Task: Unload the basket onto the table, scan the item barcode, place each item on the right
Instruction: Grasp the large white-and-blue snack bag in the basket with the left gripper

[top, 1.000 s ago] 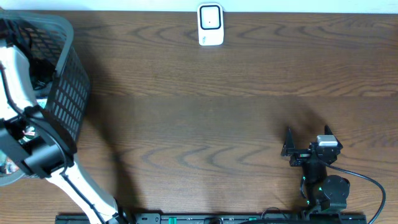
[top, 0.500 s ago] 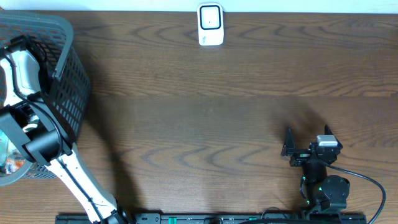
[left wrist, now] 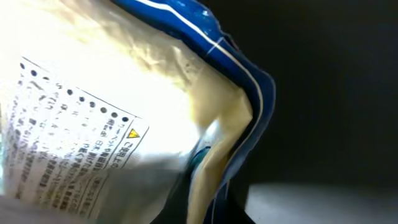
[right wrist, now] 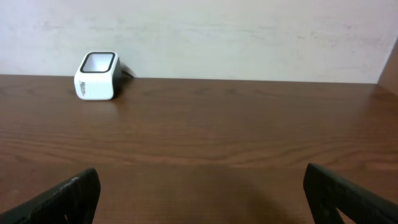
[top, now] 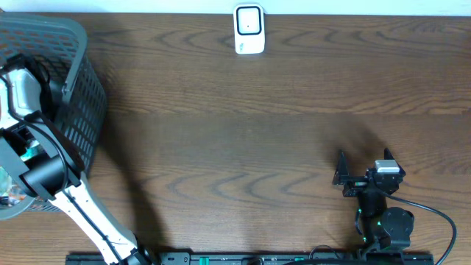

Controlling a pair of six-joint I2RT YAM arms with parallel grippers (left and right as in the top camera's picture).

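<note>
Reaching into the basket (top: pixel 77 96) at nine o'clock, the left gripper (fingers unseen) was clenched, seemingly on a packet (left wrist: pixel 112 106) lying there: light, crinkly, slippery film, best pinched at its blue sealed edge. The right gripper (top: pixel 364 163), at five o'clock, stood released.

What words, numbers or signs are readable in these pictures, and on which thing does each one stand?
Pouch: rows of small black print, apparently Japanese, too blurred to quote.
Pouch: a yellow warning triangle beside that print, a sign without words.
Scanner: a faint grey mark on its front, too small to read.
No other text can be read.
</note>
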